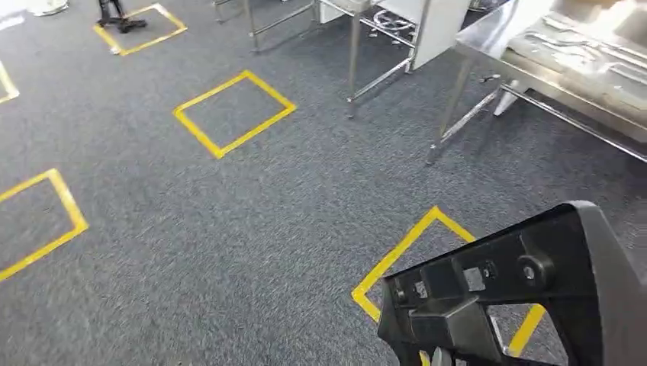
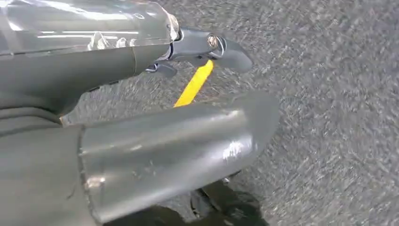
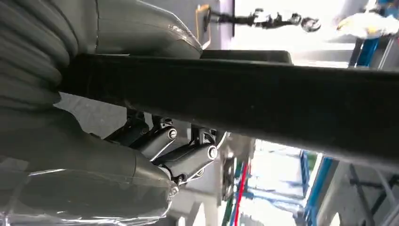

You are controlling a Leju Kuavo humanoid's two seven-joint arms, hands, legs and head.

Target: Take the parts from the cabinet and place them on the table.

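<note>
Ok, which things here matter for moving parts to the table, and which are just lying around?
Job:
black plastic part, held by the right hand
steel table

Just there:
yellow tape squares on the carpet
metal stand legs
left hand, holding nothing

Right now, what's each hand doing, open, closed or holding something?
Left hand: open, holds nothing, over the carpet.
Right hand: closed around a black part.
</note>
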